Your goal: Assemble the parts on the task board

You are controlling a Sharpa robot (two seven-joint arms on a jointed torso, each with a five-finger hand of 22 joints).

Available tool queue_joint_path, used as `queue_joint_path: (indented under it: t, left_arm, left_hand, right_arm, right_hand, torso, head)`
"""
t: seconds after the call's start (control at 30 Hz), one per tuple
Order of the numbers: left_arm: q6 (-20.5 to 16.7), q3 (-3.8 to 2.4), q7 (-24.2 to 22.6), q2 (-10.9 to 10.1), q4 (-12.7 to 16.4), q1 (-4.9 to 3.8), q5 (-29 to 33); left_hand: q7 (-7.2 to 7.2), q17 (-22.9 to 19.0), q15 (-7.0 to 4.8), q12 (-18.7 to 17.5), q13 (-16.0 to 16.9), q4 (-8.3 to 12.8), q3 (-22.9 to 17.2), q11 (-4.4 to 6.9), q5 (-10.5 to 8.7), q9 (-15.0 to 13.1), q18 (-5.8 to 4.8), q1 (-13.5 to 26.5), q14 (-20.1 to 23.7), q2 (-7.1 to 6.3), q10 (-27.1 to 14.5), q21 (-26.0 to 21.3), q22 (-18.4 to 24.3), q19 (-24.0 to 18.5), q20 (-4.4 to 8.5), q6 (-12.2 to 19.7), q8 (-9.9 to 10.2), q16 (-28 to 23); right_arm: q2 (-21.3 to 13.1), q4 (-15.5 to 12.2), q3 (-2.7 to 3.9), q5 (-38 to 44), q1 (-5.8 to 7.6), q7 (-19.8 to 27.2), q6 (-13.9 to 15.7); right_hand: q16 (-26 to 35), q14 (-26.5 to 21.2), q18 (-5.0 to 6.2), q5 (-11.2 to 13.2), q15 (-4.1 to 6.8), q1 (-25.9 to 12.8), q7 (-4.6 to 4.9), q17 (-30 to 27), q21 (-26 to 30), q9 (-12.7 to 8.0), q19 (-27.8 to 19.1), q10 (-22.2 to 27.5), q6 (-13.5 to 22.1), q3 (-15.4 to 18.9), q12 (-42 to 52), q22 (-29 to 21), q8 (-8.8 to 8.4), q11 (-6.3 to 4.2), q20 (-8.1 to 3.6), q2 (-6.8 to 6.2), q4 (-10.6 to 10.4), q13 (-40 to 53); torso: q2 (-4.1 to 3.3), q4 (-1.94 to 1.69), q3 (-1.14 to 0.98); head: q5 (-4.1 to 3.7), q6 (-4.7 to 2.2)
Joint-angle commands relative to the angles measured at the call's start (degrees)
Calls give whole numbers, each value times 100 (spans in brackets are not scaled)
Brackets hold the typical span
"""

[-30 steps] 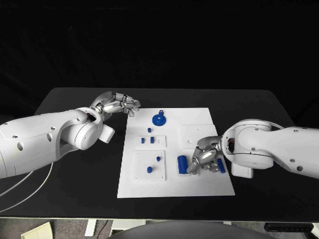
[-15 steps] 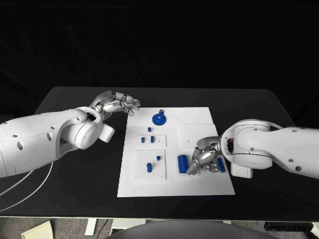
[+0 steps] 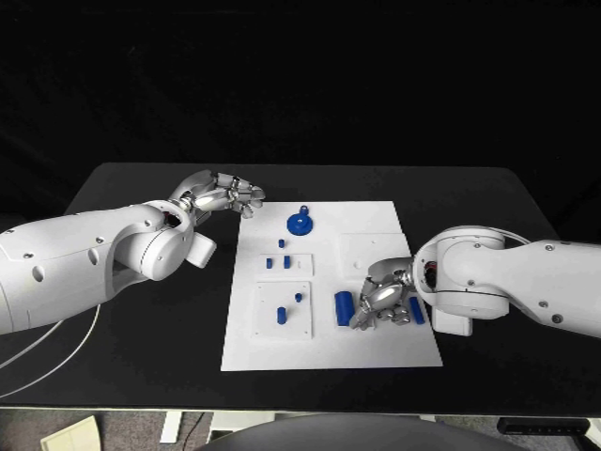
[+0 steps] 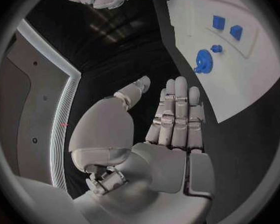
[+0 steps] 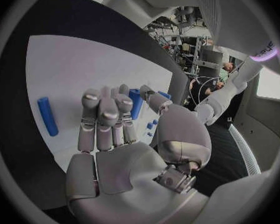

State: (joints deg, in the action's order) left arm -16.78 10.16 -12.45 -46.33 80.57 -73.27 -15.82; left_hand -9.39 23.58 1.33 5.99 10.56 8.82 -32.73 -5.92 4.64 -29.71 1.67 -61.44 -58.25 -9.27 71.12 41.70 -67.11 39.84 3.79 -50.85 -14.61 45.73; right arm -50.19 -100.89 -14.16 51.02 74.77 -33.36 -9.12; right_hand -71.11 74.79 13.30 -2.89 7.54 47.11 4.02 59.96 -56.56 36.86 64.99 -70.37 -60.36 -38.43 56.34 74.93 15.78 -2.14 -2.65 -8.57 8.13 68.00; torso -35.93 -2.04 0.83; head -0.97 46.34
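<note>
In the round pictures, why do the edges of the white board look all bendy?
Both wrist views come through a fisheye lens, so the task board's straight edges curve there; the left hand and right hand loom large in their own views. In the head view, the board's edges stay straight.

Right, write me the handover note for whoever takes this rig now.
Left hand: holds nothing, beside the task board's far left corner.
Right hand: well above the board's near right part, fingers clear of a blue cylinder.
Second cylinder lies loose beside it. Blue gear at the far end, small blue pieces mid-board.
Left to do: probably both cylinders.
</note>
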Motion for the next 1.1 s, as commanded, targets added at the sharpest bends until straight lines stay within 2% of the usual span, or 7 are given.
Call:
queue_joint_path:
  t: [0.03, 0.2, 0.27, 0.5, 0.67, 0.93, 1.1]
  left_arm:
    - [68, -4, -34, 20, 1, -5, 29]
    - [67, -4, -33, 16, 2, -5, 29]
    - [64, -4, -32, 13, 3, -5, 29]
    - [67, -4, -27, 9, 6, -5, 29]
    - [67, -4, -24, 6, 4, -5, 29]
    - [73, -4, -12, 3, 3, -5, 24]
    - [75, -4, -9, 4, 1, -5, 23]
  left_hand:
    - [3, 9, 0, -23, 6, -27, 7, 15, 35, 9, -83, -2, -43, 57, -35, -36, -9, 12, 53, 47, -25, -36]
    - [2, 10, 1, -23, 6, -29, 8, 15, 36, 10, -83, 0, -43, 58, -35, -37, -10, 12, 52, 47, -26, -37]
    - [2, 11, 1, -23, 6, -30, 9, 14, 36, 10, -84, 1, -44, 58, -35, -38, -11, 13, 52, 47, -26, -38]
    - [2, 13, 1, -23, 7, -31, 10, 15, 36, 10, -84, 0, -43, 59, -34, -39, -12, 13, 52, 47, -26, -39]
    - [2, 14, 1, -23, 7, -31, 10, 15, 36, 11, -84, 0, -43, 59, -35, -39, -12, 13, 52, 47, -26, -40]
    - [3, 16, 1, -23, 7, -28, 9, 15, 37, 11, -83, -5, -43, 57, -35, -41, -14, 12, 53, 48, -27, -41]
    - [3, 17, 1, -23, 7, -26, 9, 15, 38, 11, -83, -7, -43, 56, -35, -42, -15, 12, 53, 48, -27, -42]
  right_arm:
    - [19, 11, -4, 231, -16, -41, 7]
    - [37, 24, -4, 236, -25, -43, 23]
    - [36, 22, -4, 231, -25, -43, 21]
    - [24, 21, -4, 156, -25, -26, -40]
    - [14, 22, -4, 130, -25, -18, -82]
    - [-13, 19, -4, 104, -25, 10, -63]
    - [-39, 17, -4, 103, -26, 44, -16]
  right_hand:
    - [26, 2, 170, -1, 46, 3, 20, 7, 22, -10, 33, -48, -67, -49, -32, 56, -23, -2, 19, 104, -21, 6]
    - [32, 2, 170, 7, 56, -123, 11, 14, 36, -10, 40, -71, -90, -351, -43, 51, -34, -11, 18, 247, -327, 4]
    - [33, 1, 170, 7, 56, -212, 11, 18, 41, -10, 34, -73, -93, -545, -49, 52, -43, -11, 20, 385, -518, 7]
    - [27, 2, 170, 8, 53, -375, 13, 33, 11, 3, 30, -80, -103, -965, -46, 82, -53, -9, 21, 467, -676, 26]
    - [27, 2, 170, 8, 53, -377, 13, 33, 10, 4, 30, -81, -103, -968, -46, 82, -53, -9, 21, 467, -676, 26]
    - [28, 15, 170, -18, 43, -374, 20, 37, -38, 23, 43, -88, -97, -854, -42, 97, -57, 2, 22, 201, -235, 41]
    - [33, 24, 170, -17, 38, -485, 27, 37, -48, 29, 49, -90, -97, -483, -44, 91, -61, 5, 39, -117, -4, 45]
  torso:
    - [-1, 1, -2]
    - [-1, 0, -1]
    - [-1, 3, -1]
    - [0, 1, 0]
    - [0, 1, 1]
    - [0, 3, -1]
    - [0, 2, -1]
  head:
    - [-4, 3]
    - [-3, 13]
    - [2, 9]
    - [5, 13]
    - [7, 12]
    - [9, 17]
    - [6, 11]
